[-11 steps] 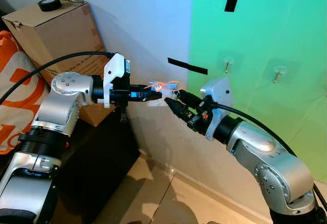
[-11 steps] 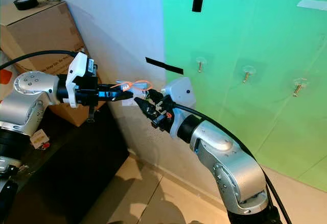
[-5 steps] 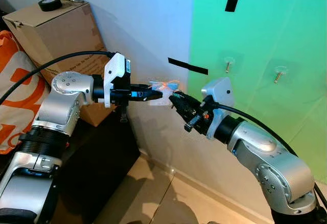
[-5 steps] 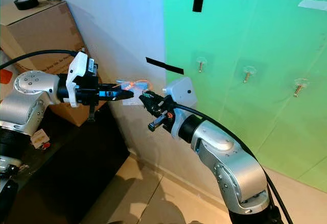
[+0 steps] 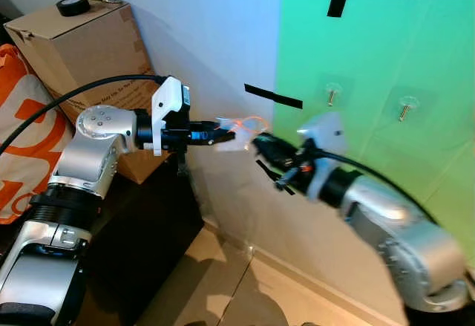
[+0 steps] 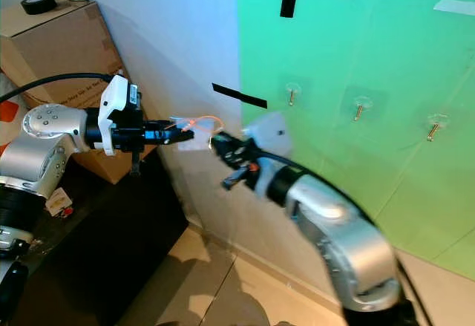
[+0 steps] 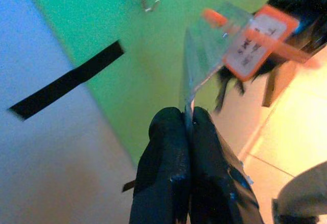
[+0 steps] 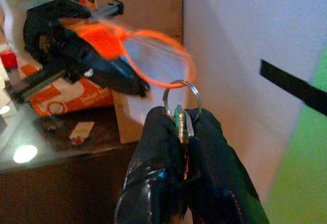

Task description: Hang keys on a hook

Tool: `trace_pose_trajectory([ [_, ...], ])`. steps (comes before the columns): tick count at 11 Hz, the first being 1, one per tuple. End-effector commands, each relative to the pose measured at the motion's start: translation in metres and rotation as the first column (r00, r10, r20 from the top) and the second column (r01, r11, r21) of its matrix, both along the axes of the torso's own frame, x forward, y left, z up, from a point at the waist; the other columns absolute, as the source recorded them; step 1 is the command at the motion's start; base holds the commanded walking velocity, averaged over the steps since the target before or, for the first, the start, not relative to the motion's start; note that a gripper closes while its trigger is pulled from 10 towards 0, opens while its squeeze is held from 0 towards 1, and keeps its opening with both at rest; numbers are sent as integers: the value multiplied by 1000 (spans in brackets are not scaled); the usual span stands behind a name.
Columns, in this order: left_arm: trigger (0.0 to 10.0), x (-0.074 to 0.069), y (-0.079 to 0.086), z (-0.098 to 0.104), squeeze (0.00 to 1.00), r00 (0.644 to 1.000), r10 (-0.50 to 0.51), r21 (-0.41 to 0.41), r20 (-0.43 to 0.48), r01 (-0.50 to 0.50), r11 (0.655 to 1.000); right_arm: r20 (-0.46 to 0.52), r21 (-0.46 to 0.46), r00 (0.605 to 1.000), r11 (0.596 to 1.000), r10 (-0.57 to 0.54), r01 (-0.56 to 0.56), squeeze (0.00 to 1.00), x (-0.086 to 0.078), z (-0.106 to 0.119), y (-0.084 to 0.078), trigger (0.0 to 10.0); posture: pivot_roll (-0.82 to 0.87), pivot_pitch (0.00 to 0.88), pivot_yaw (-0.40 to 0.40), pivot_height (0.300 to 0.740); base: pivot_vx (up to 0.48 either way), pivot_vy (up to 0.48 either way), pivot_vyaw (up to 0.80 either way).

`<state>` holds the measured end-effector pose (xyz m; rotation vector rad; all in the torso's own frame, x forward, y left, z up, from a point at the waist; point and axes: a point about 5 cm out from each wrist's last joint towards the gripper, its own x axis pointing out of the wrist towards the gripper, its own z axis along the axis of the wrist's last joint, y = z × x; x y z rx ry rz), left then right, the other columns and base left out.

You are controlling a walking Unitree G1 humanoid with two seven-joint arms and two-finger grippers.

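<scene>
The tag (image 7: pixel 258 40) is orange with a white patch. The loop (image 8: pixel 156 55) is orange, the key ring (image 8: pixel 182 99) silver. The wall (image 5: pixel 386 51) is whitish, partly covered by a green sheet.

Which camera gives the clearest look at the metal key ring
The right wrist view: the key ring sits sharp above the right gripper, an orange loop threaded through it. Both eye views blur that spot; the left wrist view shows the clear tag.
</scene>
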<state>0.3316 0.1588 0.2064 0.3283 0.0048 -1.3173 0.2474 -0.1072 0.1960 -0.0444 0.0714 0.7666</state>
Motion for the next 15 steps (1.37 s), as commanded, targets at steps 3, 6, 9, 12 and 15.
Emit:
trace_pose_trajectory([
  [3,0,-4,9,-14,0,995,99,1,11,-99,995,47,-12,999,1000,22,-21,0,-5,15,-20,0,-34,0,109,740,0,0,0],
  [6,2902,-9,-5,-25,0,991,130,-27,42,-129,991,48,-40,996,997,74,-72,0,-7,17,-18,0,-39,0,92,740,0,0,0],
  [9,10000,-15,-11,-35,1000,979,202,-83,-20,-203,976,44,-51,999,998,26,-24,0,-1,18,-25,0,-50,0,83,740,0,0,0],
  [12,10000,-33,1,-48,1000,975,214,-50,-56,-217,975,42,-27,995,996,-88,89,0,13,20,-35,0,-49,0,69,740,0,0,0],
  [15,10000,-57,-19,-45,1000,985,137,-115,-106,-149,982,47,-34,987,987,-154,156,0,26,20,-37,0,-47,0,64,740,0,0,0],
])
